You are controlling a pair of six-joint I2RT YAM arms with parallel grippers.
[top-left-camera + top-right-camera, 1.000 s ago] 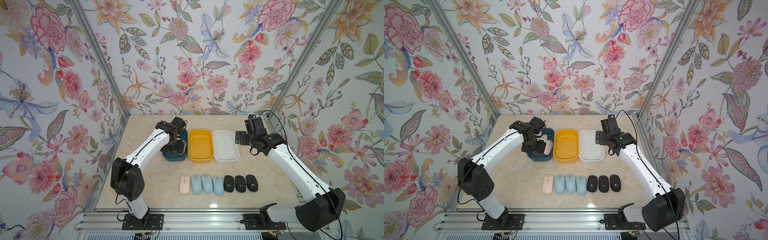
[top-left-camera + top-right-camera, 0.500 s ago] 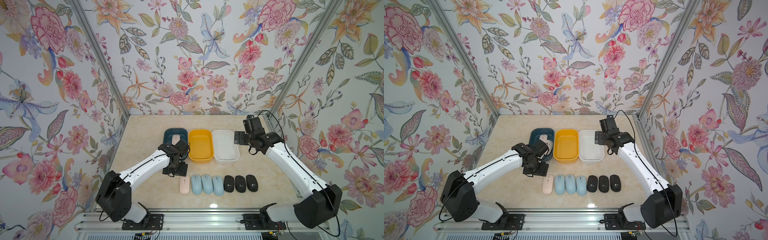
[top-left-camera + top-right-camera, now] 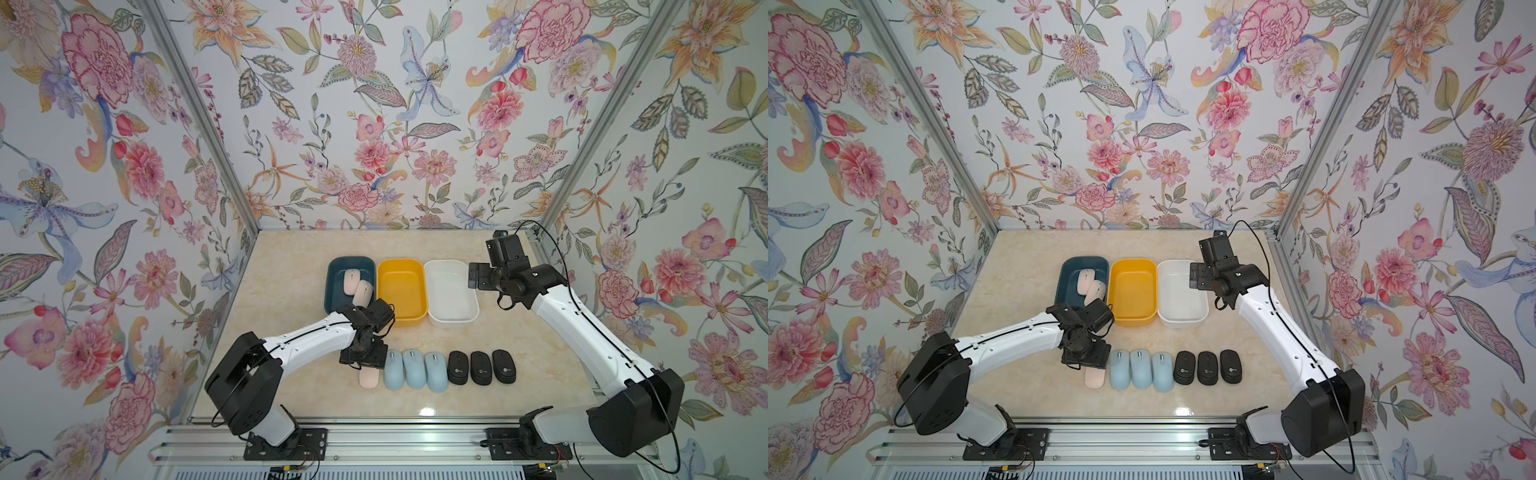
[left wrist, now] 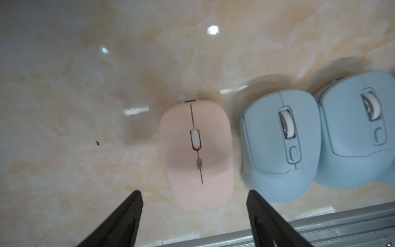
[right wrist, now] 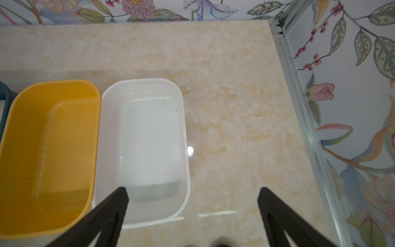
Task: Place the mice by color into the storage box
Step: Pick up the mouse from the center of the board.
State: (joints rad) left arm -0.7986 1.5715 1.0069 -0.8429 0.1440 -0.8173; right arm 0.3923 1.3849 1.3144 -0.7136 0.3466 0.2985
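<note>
Pale pink flat oval plastic mouse (image 4: pixel 196 154) under left gripper (image 4: pixel 193 192): white scroll wheel, thin brown centre seam. Gripper fingers (image 4: pixel 128 213) ribbed black. Beside it: three light blue oval mice (image 3: pixel 414 369), then three black oval mice (image 3: pixel 481 368) with white round logos. Beyond it: dark teal plastic bin (image 3: pixel 332 282) with two pale pink mice (image 3: pixel 351 279). Under right gripper (image 5: pixel 192 188): glossy white plastic bin (image 5: pixel 145 139), yellow plastic bin (image 5: pixel 53 139) alongside. Tabletop (image 3: pixel 291 266) beige, marble-veined. Walls (image 3: pixel 374 124) floral: pink, orange, blue on white.

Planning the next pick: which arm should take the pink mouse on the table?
Left. The left fingers are open, flanking the pink mouse; the right fingers are over by the white bin, far from it.
</note>
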